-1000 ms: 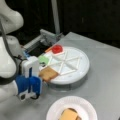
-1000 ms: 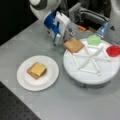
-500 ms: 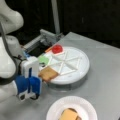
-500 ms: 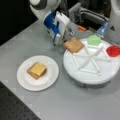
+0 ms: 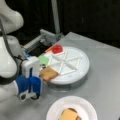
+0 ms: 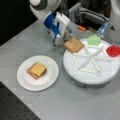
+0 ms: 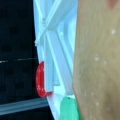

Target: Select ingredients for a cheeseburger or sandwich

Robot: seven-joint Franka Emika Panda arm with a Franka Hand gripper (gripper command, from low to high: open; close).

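Note:
A tan-brown bread slice (image 5: 48, 73) (image 6: 73, 45) lies on the rim of the white divided tray (image 5: 80, 67) (image 6: 90, 67) and overhangs its edge. The gripper (image 5: 28, 93) (image 6: 57, 41), with a blue and white body, stands right beside that slice, off the tray; its tips are at the slice's near edge in a front view. In the wrist view the bread (image 7: 100, 62) fills the right half, very close. On the white plate (image 5: 87, 107) (image 6: 23, 80) rests a stack of bread with a yellow cheese square (image 5: 68, 115) (image 6: 37, 68) on top.
A red round piece (image 5: 57, 48) (image 6: 113, 50) (image 7: 41, 80) and a green piece (image 5: 43, 59) (image 6: 94, 39) (image 7: 68, 110) lie on the tray's rim. The tray has raised white dividers (image 7: 55, 50). Grey equipment (image 5: 47, 37) stands behind the tray.

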